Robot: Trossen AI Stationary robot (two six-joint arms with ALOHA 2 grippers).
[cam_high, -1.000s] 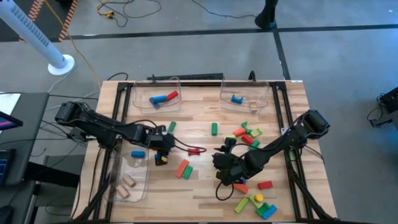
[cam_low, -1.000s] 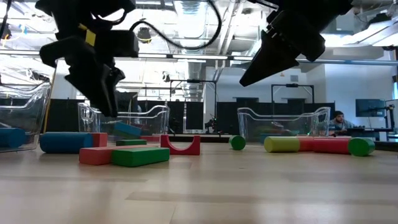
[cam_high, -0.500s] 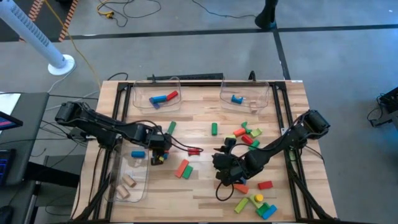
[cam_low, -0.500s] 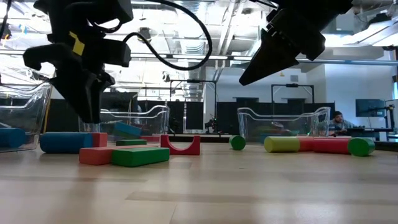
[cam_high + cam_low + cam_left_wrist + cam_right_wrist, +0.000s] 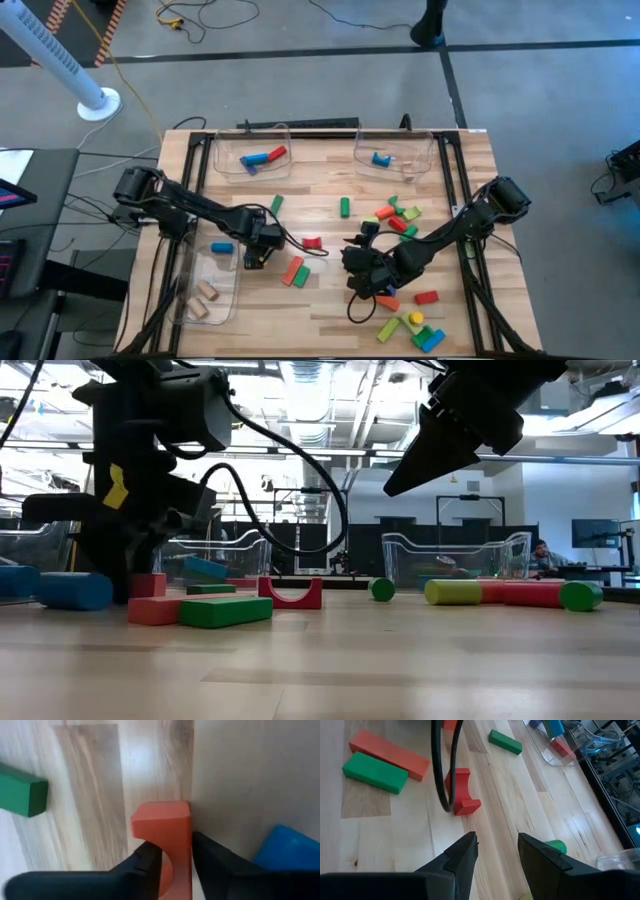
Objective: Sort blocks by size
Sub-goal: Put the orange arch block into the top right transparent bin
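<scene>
My left gripper [image 5: 175,857] is open and points down at the table, left of centre [image 5: 255,252]. Its fingers stand on either side of a small red block [image 5: 162,822], which also shows in the low view [image 5: 150,585]. A blue cylinder [image 5: 70,590] lies just beside them. A red arch [image 5: 312,243] and a green bar [image 5: 225,610] beside a red bar [image 5: 292,270] lie to the right. My right gripper [image 5: 495,850] is open and empty. It hovers high over the table's middle [image 5: 355,265]. My left gripper has one finger [image 5: 150,862] on each side of the small red block, coming from above. Whether the fingers touch the block, I cannot tell. The block rests on the table.
Two clear bins stand at the far edge, one with blue and red blocks [image 5: 250,155], one with a blue block [image 5: 393,155]. A third bin [image 5: 210,290] at the near left holds wooden blocks. Loose blocks lie at the right [image 5: 395,215] and near right [image 5: 410,325]. A cable [image 5: 442,770] trails from the left arm.
My left gripper has gone down to the table and a little toward the left edge, settling over the small red block. The blue cylinder beside it has shifted toward the table's left.
</scene>
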